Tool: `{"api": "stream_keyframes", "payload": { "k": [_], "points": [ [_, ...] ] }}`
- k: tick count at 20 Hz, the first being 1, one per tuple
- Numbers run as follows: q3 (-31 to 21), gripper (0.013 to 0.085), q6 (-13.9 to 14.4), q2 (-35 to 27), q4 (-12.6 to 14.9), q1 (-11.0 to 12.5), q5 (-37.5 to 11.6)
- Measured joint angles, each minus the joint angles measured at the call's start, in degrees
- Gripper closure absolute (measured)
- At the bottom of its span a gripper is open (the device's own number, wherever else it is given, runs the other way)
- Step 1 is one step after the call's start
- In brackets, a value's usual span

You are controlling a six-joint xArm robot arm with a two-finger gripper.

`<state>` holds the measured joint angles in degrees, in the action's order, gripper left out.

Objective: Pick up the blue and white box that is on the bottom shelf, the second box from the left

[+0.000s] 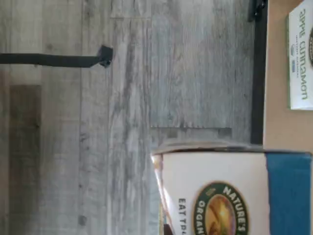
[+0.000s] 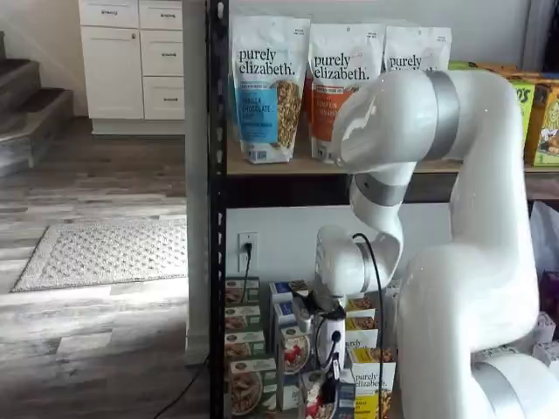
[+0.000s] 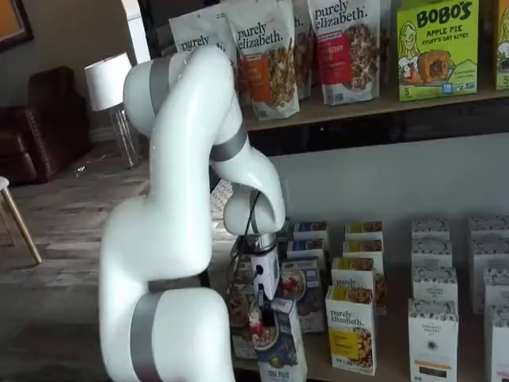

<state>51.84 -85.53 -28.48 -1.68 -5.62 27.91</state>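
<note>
Wrist view shows the blue and white box (image 1: 234,193) close under the camera, grey floor beyond it. In both shelf views the gripper (image 2: 321,349) hangs low over that box's row on the bottom shelf (image 3: 398,354); whether its fingers are clamped can't be told. Best to lift straight up: the green box (image 2: 247,384) and yellow box (image 3: 351,328) stand just beside it.
</note>
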Motion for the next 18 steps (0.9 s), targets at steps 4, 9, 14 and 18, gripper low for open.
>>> {"api": "stream_keyframes", "payload": {
  "k": [4,9,14,18],
  "points": [
    [-4.5,0.0530,0.7,4.7,0.2,-0.5,0.2],
    [-9.5,0.0530,0.7,11.1,-1.2,-1.7,1.1],
    [-14.0,0.0530,0.3,18.6,-3.1,-2.9,2.8],
    [-16.6,0.0530,1.8,23.2,-1.9,-3.3,3.9]
  ]
}}
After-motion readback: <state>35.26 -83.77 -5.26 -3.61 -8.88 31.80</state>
